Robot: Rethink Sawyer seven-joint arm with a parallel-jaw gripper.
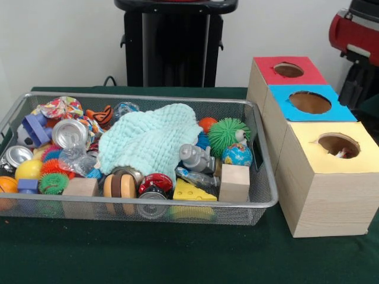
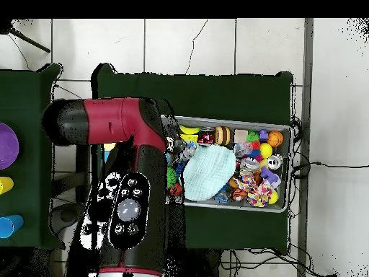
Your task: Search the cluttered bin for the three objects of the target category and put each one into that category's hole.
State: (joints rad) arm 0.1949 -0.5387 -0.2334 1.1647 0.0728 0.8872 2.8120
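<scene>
Three boxes [image 1: 308, 136] w/ holes beside wire bin [image 1: 260, 195], mint cloth [image 1: 151, 139] atop toys, no legible text, hand partly seen at right edge

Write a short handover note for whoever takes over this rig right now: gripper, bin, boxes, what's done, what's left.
Gripper: visible at the right edge of the front view; only the arm shows from overhead, over the boxes' side.
Bin: full of toys, with a mint cloth spread over the middle and hiding what lies under it.
Boxes: red, blue and yellow, each with a hole. Something shows inside the yellow hole; can't tell what.
Done: unclear.
Left: search the bin, likely shifting the cloth first.
</scene>
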